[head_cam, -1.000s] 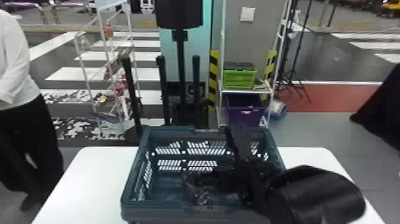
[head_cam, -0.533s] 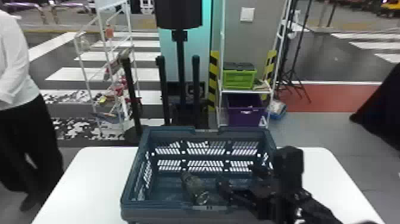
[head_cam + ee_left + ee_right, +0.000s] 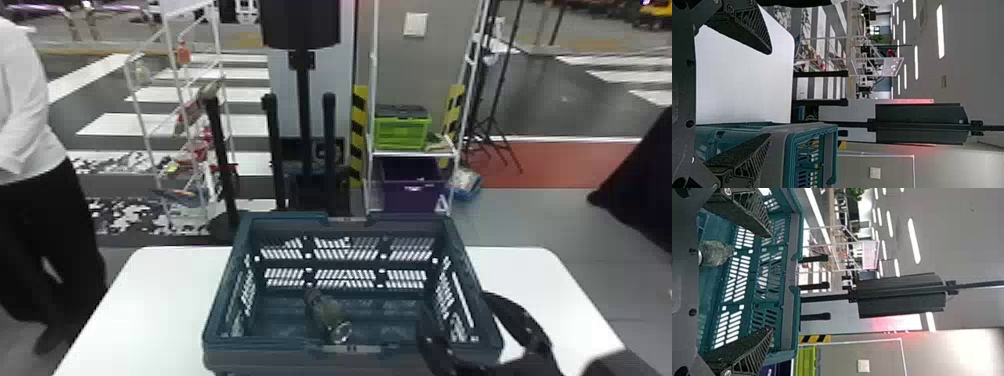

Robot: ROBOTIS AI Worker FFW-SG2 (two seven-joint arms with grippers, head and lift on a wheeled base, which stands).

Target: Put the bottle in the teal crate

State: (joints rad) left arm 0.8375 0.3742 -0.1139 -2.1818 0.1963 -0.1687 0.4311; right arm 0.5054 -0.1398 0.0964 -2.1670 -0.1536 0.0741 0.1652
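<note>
Head view: bottle (image 3: 326, 314) lies in teal crate (image 3: 280, 356), seemingly flat.

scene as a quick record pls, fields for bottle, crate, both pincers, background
bottle: lying on its side inside the teal crate, gripped by neither pincer
bottle placement: on the crate floor, toward the robot's side
teal crate: upright on the white table
right pincer: open, empty, by the crate's near right corner
left pincer: open, empty
background: green crate on a shelf, purple bin below
</note>
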